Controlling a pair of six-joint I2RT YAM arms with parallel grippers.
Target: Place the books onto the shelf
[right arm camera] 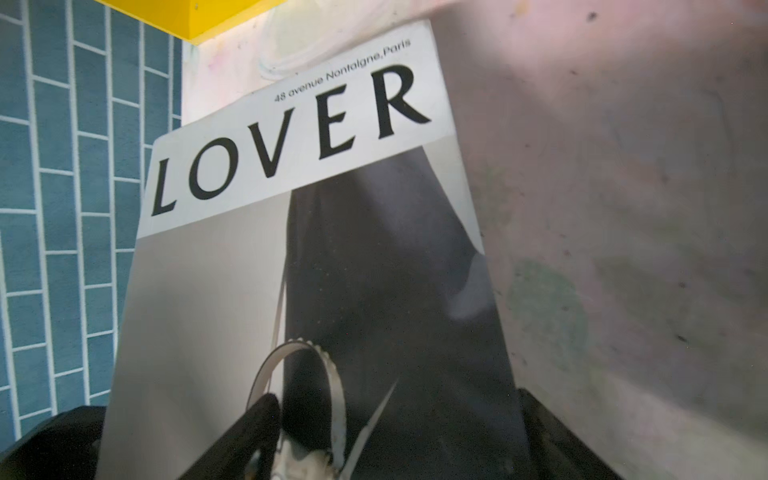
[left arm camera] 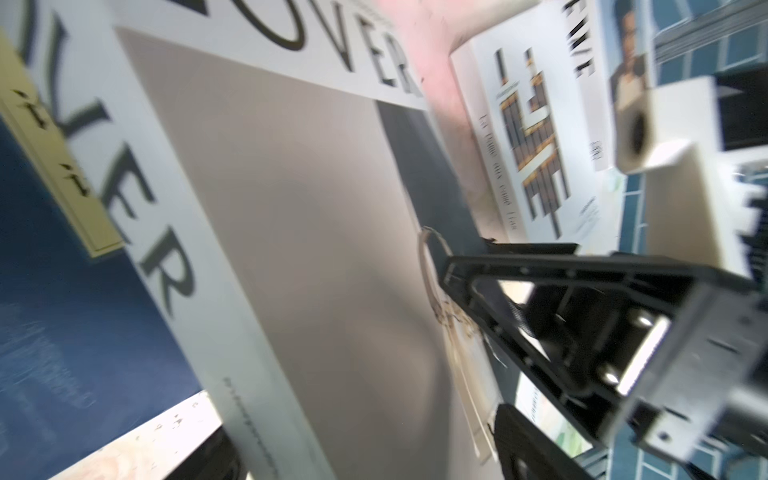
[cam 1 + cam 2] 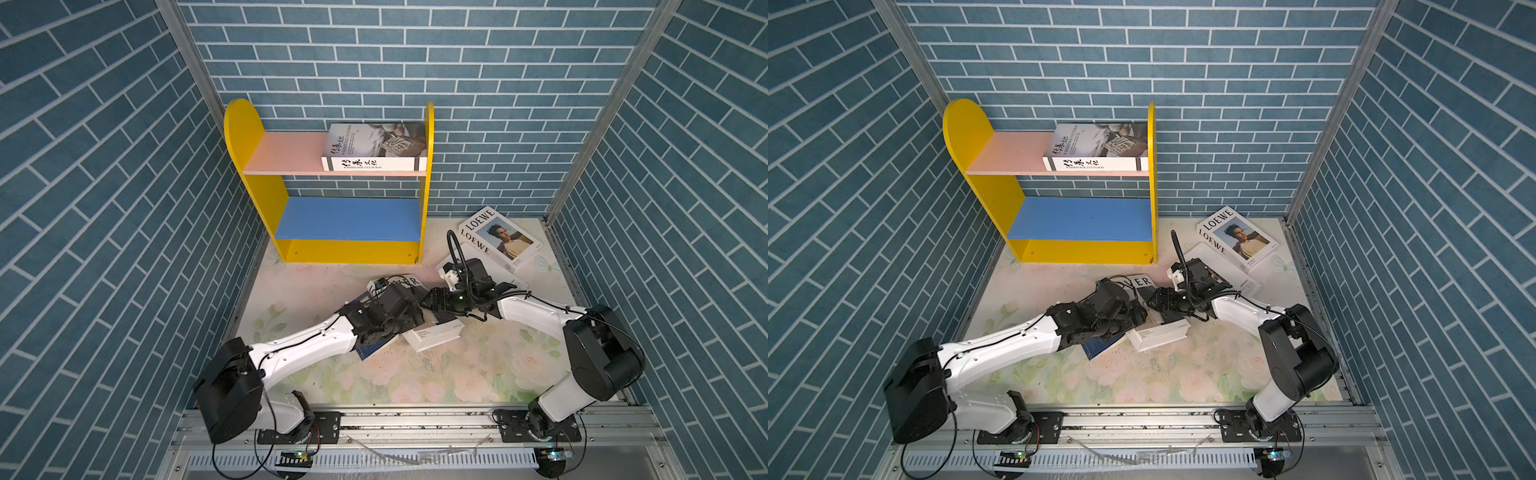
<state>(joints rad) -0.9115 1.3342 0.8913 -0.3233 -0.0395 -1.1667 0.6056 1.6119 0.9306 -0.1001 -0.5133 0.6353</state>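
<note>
At centre of the tabletop [image 3: 478, 374], we bracket the LOVER book [image 1: 316, 137]: left hand [image 3: 415, 311] at nine o'clock, right hand [image 2: 473, 340] at three, both wide (nothing gripped yet). Next, we judge, clamp and lift toward the shelf [image 3: 249, 137], eleven o'clock.

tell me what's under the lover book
The navy book pokes out from under the left side of the LOVER book in both top views, with the floral table around them. How far the navy one reaches underneath is covered by the book and the arms.
</note>
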